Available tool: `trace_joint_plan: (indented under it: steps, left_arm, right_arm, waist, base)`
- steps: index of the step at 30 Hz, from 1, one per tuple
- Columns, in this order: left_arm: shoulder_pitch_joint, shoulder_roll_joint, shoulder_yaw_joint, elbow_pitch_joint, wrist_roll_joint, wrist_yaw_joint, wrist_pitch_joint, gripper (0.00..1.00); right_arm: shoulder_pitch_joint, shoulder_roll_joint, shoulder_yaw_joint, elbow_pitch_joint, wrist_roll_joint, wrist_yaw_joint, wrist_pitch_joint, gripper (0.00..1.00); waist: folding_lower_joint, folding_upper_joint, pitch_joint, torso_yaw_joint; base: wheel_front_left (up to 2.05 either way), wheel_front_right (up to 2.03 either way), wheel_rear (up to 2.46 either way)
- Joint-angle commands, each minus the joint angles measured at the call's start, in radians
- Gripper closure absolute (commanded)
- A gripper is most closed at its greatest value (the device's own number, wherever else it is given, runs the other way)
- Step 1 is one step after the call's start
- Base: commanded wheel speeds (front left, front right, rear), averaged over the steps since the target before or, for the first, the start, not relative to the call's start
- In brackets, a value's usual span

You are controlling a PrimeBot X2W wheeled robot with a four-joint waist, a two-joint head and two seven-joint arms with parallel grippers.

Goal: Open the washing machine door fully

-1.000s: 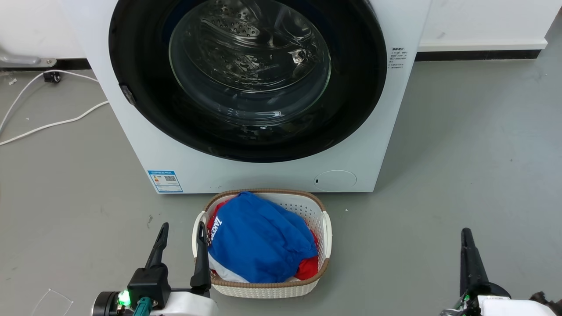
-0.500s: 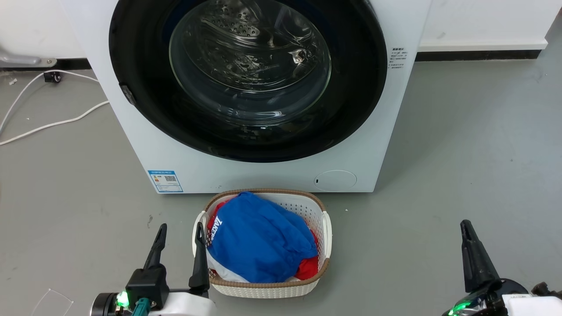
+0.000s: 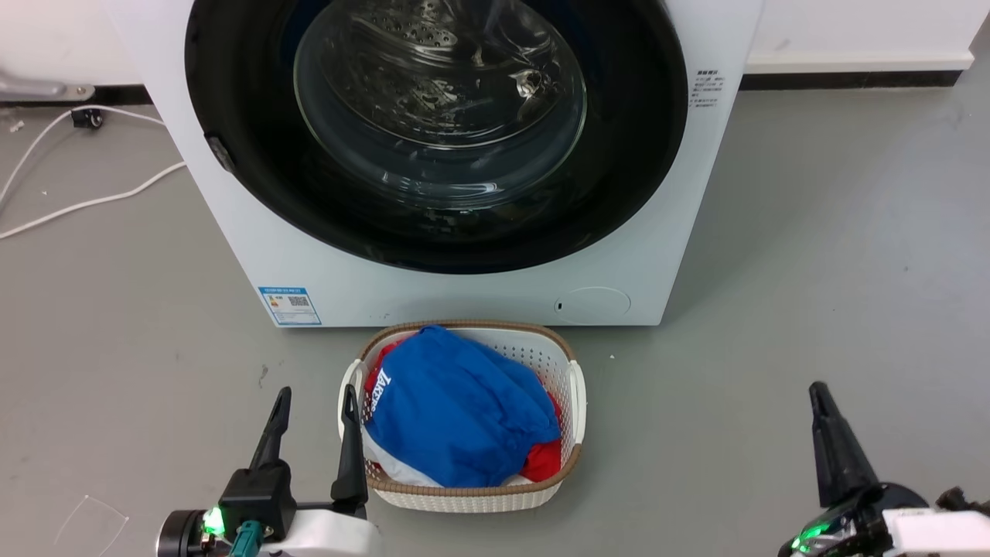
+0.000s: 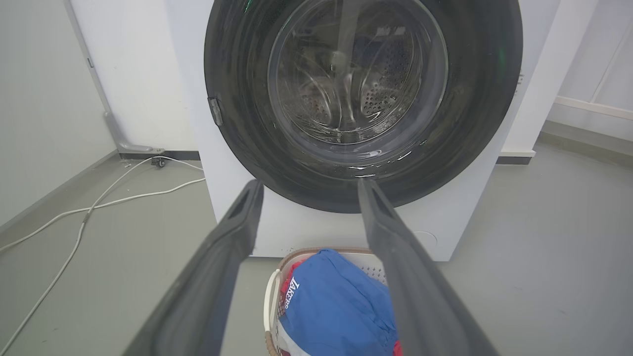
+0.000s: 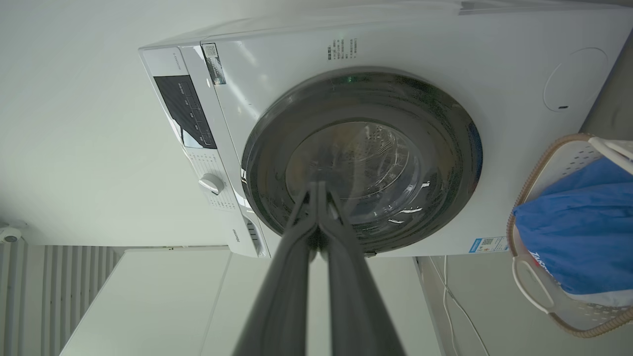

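Laundry basket [image 3: 574,391] is set just before shut washing machine door [image 3: 437,116]; left gripper [image 3: 315,391] is spread, right gripper [image 5: 319,188] pinched closed, both kept well back.

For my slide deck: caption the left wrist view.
Open left gripper faces the shut washing machine door, above a laundry basket holding blue clothing.

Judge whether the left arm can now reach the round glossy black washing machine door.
Probably yes: the open jaws of the left arm face the round glossy black door across bare grey floor; the white woven laundry basket sits low beside them.
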Motion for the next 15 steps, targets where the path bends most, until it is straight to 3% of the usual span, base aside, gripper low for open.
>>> trace_joint_plan:
  steps: [1,8,15]
  left_arm:
    - [-0.017,-0.002,0.003,-0.005,0.006,0.000,-0.003,0.00]
    - [-0.061,-0.002,-0.001,-0.020,0.014,0.004,-0.003,0.00]
    - [-0.136,-0.001,-0.010,-0.046,0.020,0.001,-0.003,0.00]
  right_arm:
    - [-0.027,0.000,-0.010,0.005,-0.008,0.000,0.002,1.00]
    - [-0.148,-0.018,-0.106,0.061,-0.025,0.000,0.045,1.00]
    - [-0.365,-0.077,-0.218,0.144,0.012,0.000,0.115,1.00]
  waist:
    - [0.0000,0.0000,0.013,0.002]
    - [0.0000,0.0000,0.081,0.015]
    - [0.0000,0.0000,0.200,0.031]
  base:
    - [0.00,0.00,0.00]
    - [0.00,0.00,0.00]
    - [0.00,0.00,0.00]
